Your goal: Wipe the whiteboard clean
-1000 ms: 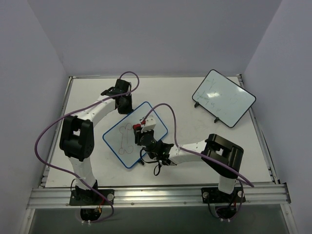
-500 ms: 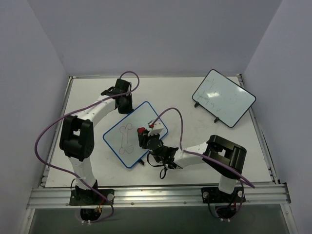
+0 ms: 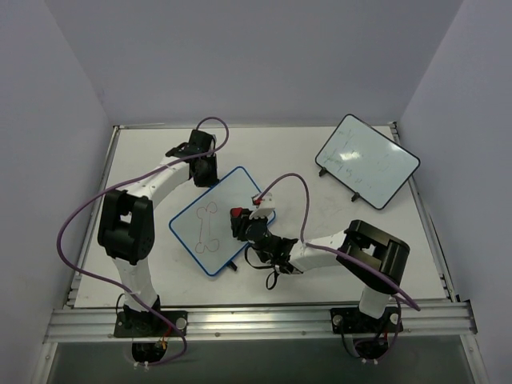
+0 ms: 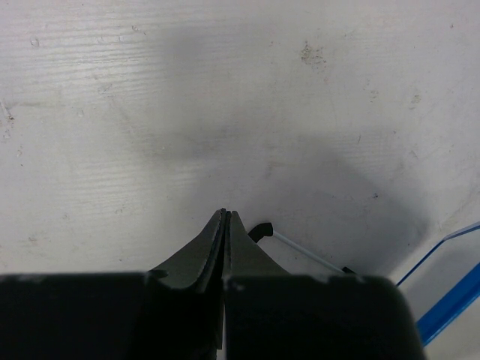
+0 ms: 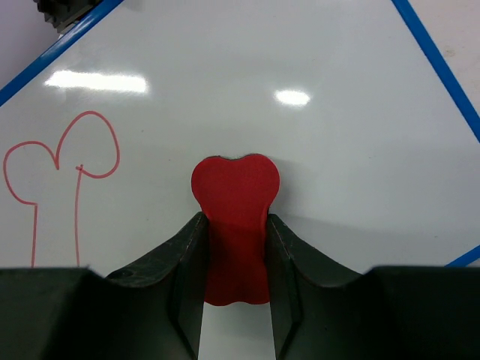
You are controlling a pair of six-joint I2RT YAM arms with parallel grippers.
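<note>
**One red outline lies left of the eraser**

We see the right gripper clamped on the eraser, pressed to the whiteboard mid-table. The outline's long axis runs roughly near-to-far, so we'd sweep leftward across it. The left gripper, pinched empty, sits by the board's far corner.

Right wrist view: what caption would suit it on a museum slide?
Right gripper pinching a red eraser on the blue-framed whiteboard, a red line drawing nearby not yet wiped.
</note>
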